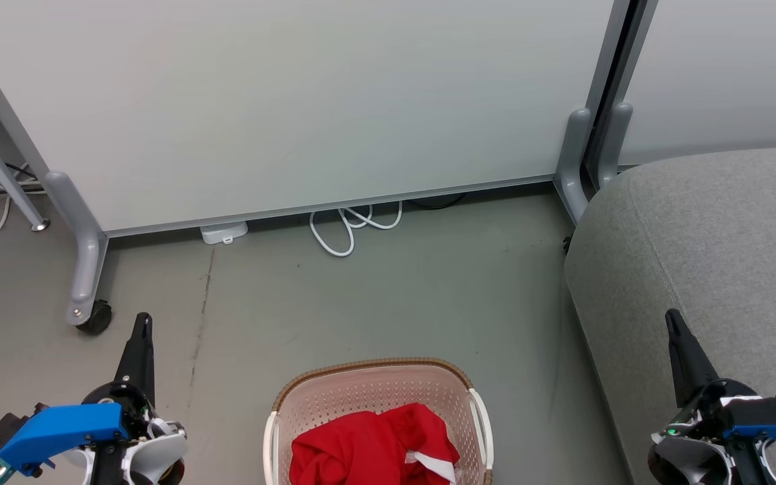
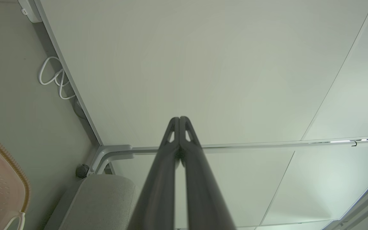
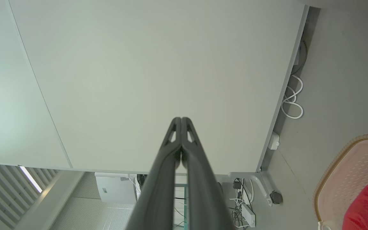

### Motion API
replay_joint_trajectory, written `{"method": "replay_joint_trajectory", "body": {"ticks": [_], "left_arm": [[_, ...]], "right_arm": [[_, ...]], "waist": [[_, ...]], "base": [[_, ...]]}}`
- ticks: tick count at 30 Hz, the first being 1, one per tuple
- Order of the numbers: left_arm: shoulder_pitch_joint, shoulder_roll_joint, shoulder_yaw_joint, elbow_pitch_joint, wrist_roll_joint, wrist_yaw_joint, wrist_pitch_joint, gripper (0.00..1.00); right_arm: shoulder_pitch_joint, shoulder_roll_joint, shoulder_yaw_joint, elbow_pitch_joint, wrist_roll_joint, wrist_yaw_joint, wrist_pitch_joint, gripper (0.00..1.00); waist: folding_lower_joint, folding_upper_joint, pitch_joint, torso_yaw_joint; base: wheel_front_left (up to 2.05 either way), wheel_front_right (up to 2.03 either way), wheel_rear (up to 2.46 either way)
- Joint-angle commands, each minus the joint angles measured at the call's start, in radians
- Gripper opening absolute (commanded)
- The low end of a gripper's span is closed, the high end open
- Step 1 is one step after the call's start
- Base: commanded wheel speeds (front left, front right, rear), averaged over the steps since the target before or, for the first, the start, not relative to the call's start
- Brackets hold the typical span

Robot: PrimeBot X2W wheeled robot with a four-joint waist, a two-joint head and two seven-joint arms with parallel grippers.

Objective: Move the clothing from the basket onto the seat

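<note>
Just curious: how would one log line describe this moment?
clothes in basket | seat beside it | left claw shut | right claw shut

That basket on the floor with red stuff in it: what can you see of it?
The pale pink perforated plastic laundry basket is oval-rectangular, with a brown woven-look rim and white side handles. It stands upright on the grey floor, left of the light grey upholstered seat and apart from it. Crumpled bright red clothing with white trim lies inside. Its near end is cut off by the picture's edge.
</note>
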Motion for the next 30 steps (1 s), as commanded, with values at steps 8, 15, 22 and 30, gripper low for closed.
{"method": "replay_joint_trajectory", "body": {"ticks": [8, 15, 22, 30], "left_arm": [[-0.009, -0.001, 0.001, -0.005, -0.002, -0.003, 0.003, 0.00], [-0.009, -0.001, 0.001, -0.005, -0.002, -0.003, 0.003, 0.00], [-0.009, -0.001, 0.001, -0.005, -0.002, -0.003, 0.003, 0.00], [-0.010, -0.001, 0.001, -0.005, -0.002, -0.003, 0.003, 0.00]], "right_arm": [[-0.011, -0.005, 0.000, -0.001, 0.003, 0.001, 0.002, 0.00], [-0.011, -0.005, 0.000, -0.001, 0.003, 0.001, 0.002, 0.00], [-0.011, -0.005, 0.000, -0.001, 0.003, 0.001, 0.002, 0.00], [-0.011, -0.005, 0.000, -0.001, 0.003, 0.001, 0.002, 0.00]], "waist": [[0.0000, -0.0001, 0.000, 0.000], [0.0000, -0.0001, 0.000, 0.000], [0.0000, -0.0001, 0.000, 0.000], [0.0000, -0.0001, 0.000, 0.000]], "base": [[0.00, 0.00, 0.00], [0.00, 0.00, 0.00], [0.00, 0.00, 0.00], [0.00, 0.00, 0.00]]}}
